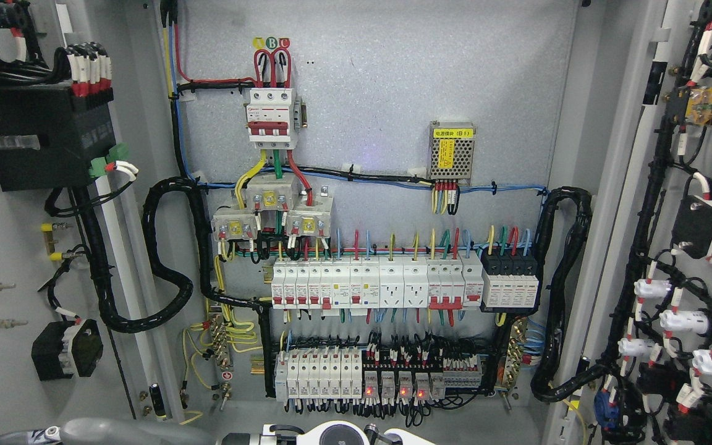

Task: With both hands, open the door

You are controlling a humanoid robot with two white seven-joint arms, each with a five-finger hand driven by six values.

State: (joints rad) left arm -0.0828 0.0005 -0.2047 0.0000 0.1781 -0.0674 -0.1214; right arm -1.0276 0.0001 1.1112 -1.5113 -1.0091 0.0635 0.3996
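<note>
robot parts (331, 434) are showing nearest the camera along the bottom edge: a grey rounded arm segment at lower left and white-and-black pieces at bottom centre. no fingers are appearing anywhere, so whether either hand is released, clenched or grasping cannot be told.

left door (16, 247) is standing swung wide at the picture's left, inner face showing, carrying a black module (41, 136) with red-and-white ferruled wires, a green connector and a black wire loom (164, 259) looping toward the cabinet.

right door (690, 247) is standing swung wide at the picture's right, inner face showing, carrying black cable bundles, white lamp or switch backs and a yellow-tagged component.

cabinet back plate (393, 93) is facing the camera between both doors, grey and speckled.

three-pole main breaker (272, 117) is sitting upper centre, red cables entering from above under yellow, green and red phase markers.

power supply (452, 154) is sitting to its right, perforated metal case with a yellow label.

upper breaker row (374, 284) is running across the middle, white units with red levers, two sockets among them; a black-topped block (509, 281) is adjoining at the right end.

lower relay row (381, 374) is running beneath, several small red lights glowing.
</note>
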